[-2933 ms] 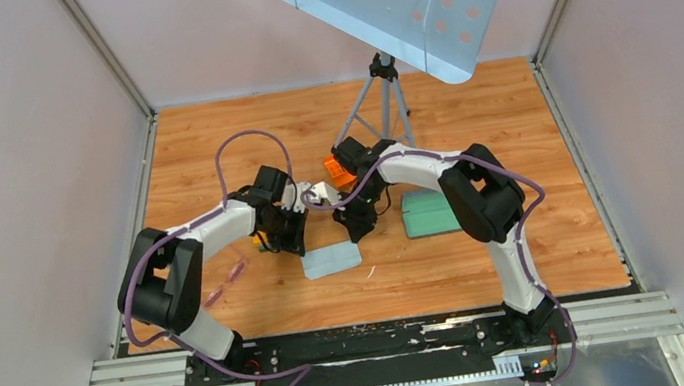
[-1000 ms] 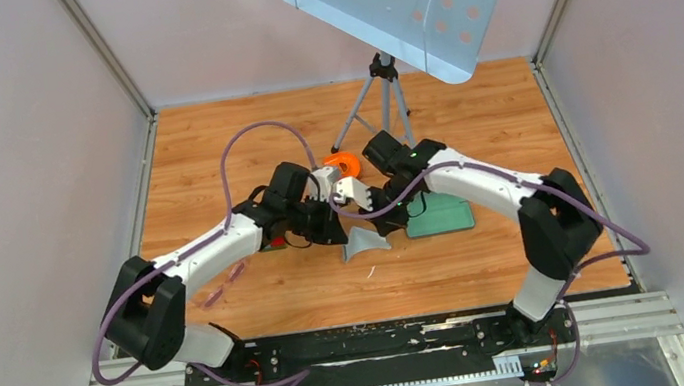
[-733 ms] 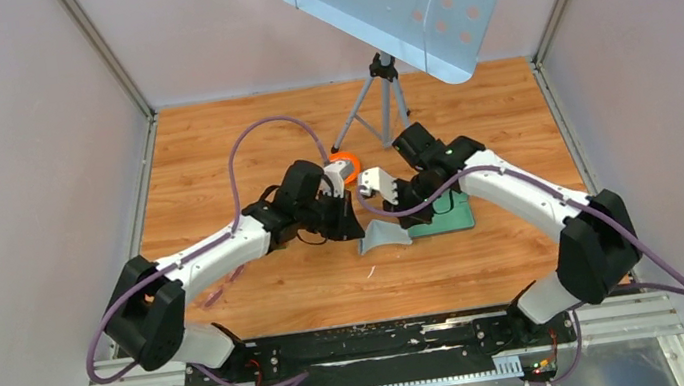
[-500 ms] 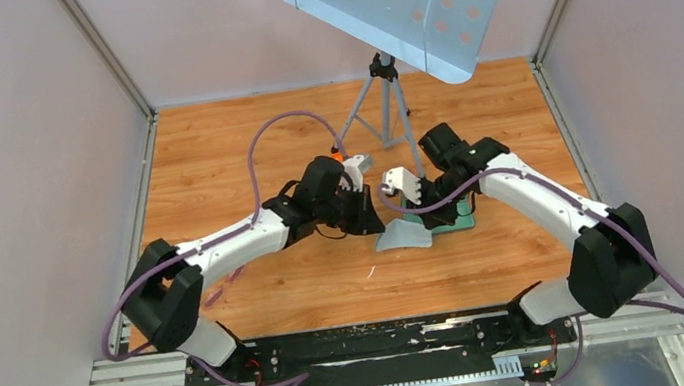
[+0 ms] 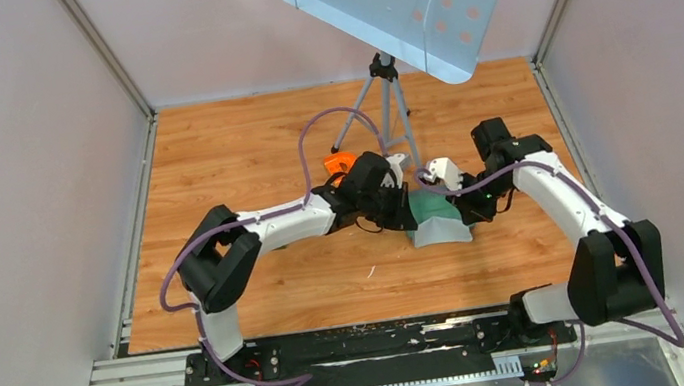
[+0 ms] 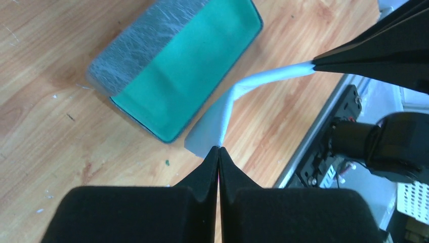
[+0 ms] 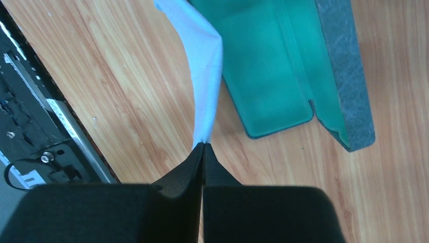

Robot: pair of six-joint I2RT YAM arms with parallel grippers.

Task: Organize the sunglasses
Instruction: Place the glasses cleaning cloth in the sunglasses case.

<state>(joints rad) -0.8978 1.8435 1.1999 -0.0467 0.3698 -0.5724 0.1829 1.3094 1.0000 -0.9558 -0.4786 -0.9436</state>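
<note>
Now that we have carried the cloth [image 5: 442,231] rightward, it hangs over the open case [image 5: 425,203], with the left gripper [image 6: 218,149] and right gripper [image 7: 203,146] each pinching an edge. Laying it in probably comes next. We cannot spot the sunglasses in any view.

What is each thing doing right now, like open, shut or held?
cloth, held up by two corners, sagging in between.
left hand, shut on the cloth.
right hand, shut on the cloth.
case, open, lying flat, green inside empty.
</note>
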